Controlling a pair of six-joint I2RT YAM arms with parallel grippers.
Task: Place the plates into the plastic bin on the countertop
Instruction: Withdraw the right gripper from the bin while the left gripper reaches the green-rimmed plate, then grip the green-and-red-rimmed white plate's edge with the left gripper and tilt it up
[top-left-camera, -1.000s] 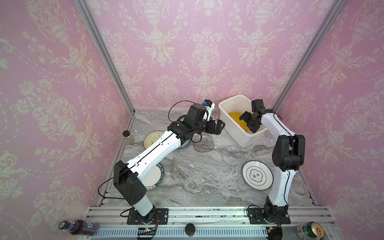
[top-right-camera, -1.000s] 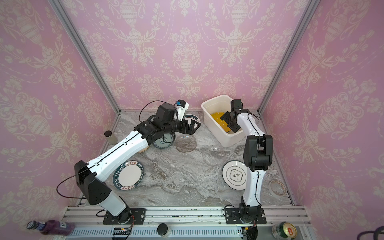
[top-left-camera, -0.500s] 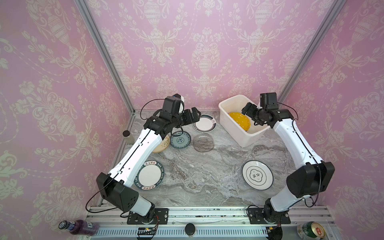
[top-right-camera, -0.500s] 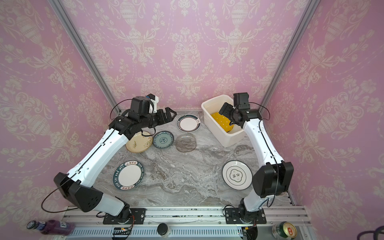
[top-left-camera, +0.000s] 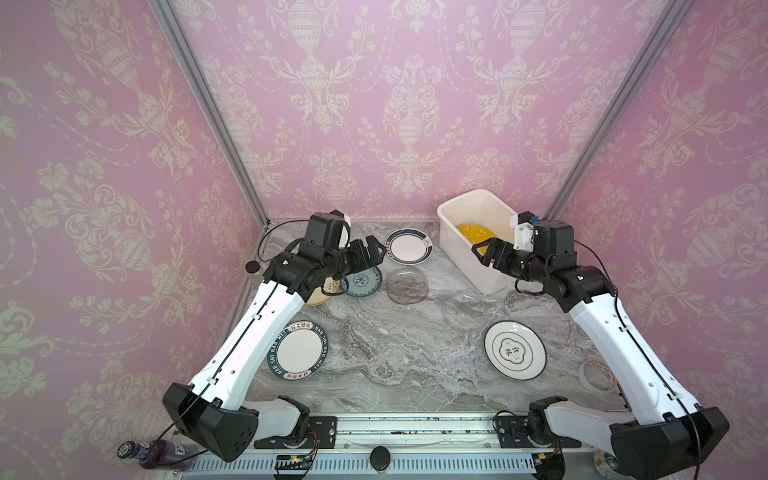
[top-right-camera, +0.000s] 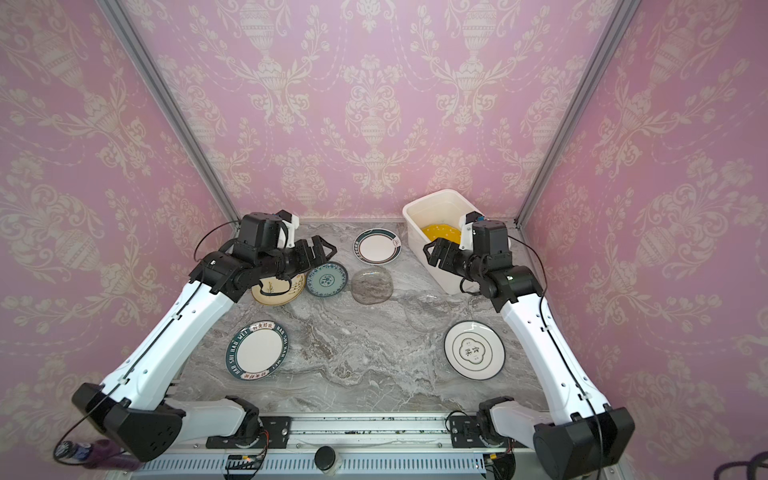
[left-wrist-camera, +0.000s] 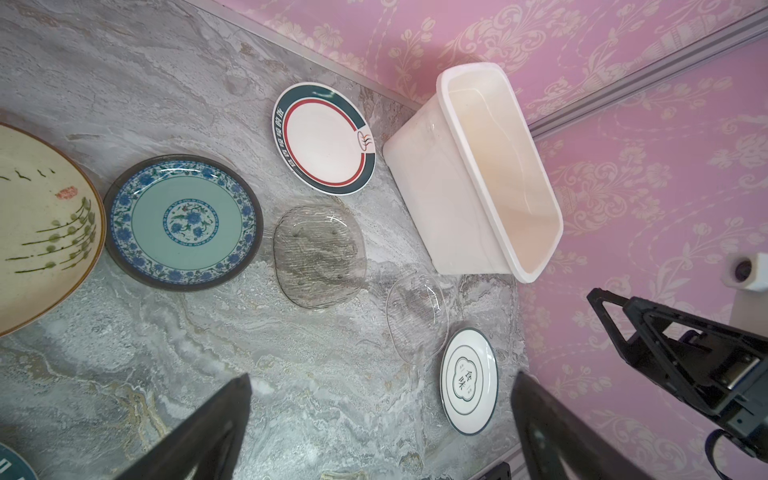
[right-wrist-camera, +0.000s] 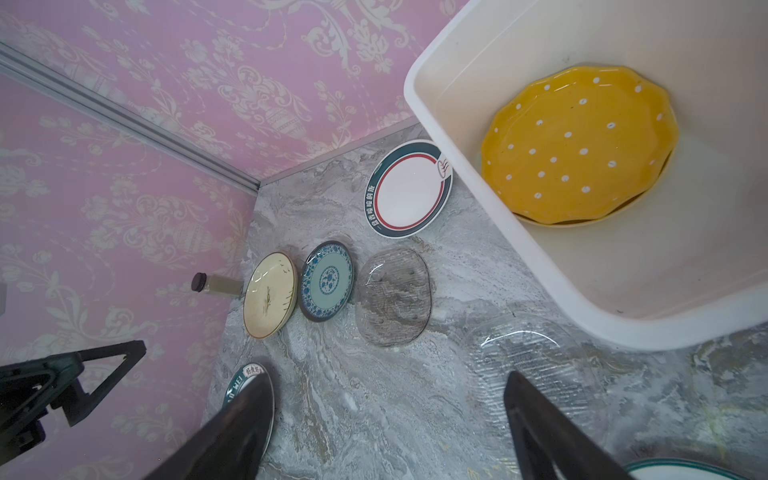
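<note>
- Plastic bin (top-left-camera: 465, 257): white, right of centre in both top views, at the back of the countertop (top-left-camera: 374, 374). Holds a yellow dotted plate (right-wrist-camera: 577, 145).
- On the countertop, centre to left: red-and-teal-rimmed plate (top-left-camera: 409, 246), teal floral plate (top-left-camera: 362, 281), smoky glass plate (top-left-camera: 407, 284), cream plate (top-right-camera: 276, 289).
- Lower down: lettered-rim plate (top-left-camera: 298, 350), clear glass plate (top-left-camera: 465, 309), white emblem plate (top-left-camera: 514, 350).
- Left gripper (top-left-camera: 376, 249): fingers spread wide, empty, above the teal floral plate.
- Right gripper (top-left-camera: 482, 254): fingers apart, empty, at the bin's near wall.
</note>
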